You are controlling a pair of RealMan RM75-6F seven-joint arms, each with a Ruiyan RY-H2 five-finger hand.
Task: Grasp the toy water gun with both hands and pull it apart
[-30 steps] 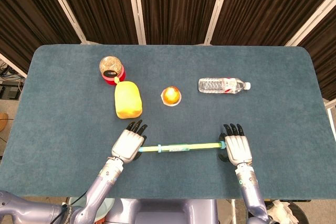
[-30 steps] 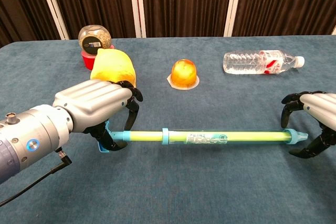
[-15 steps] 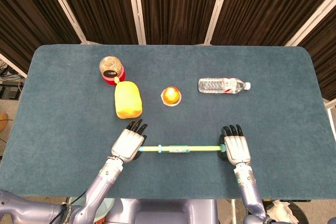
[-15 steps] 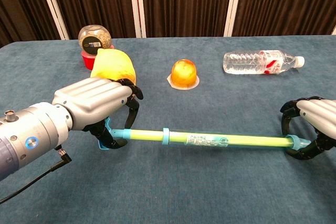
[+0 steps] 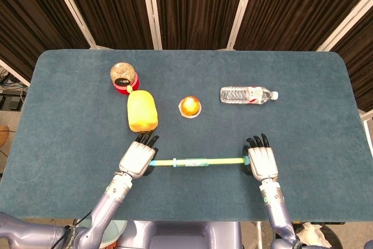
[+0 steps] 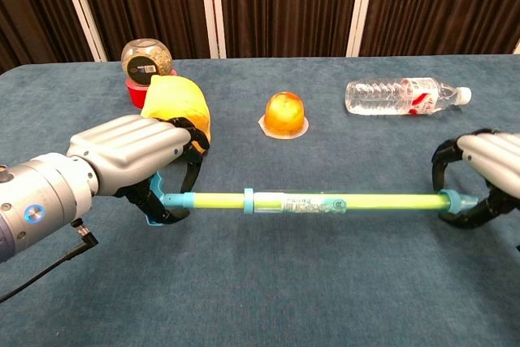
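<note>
The toy water gun (image 5: 198, 162) (image 6: 317, 201) is a long thin yellow-green tube with blue ends, lying crosswise above the near part of the table. My left hand (image 5: 137, 159) (image 6: 134, 156) grips its blue handle end, fingers curled around it. At the other blue tip my right hand (image 5: 262, 161) (image 6: 486, 170) holds on with fingers wrapped around. A blue collar (image 6: 249, 200) sits on the tube a third of the way from the left hand. The tube looks drawn out long between both hands.
A yellow pouch (image 5: 142, 111) lies just beyond my left hand, with a red-lidded jar (image 5: 123, 76) behind it. An orange jelly cup (image 5: 190, 107) stands mid-table. A clear water bottle (image 5: 247, 94) lies on its side at the right. The blue table (image 5: 315, 121) ends close below both hands.
My left hand has shifted left and toward me with the handle end; the right hand has lifted slightly. The water gun now spans a longer stretch between them.
</note>
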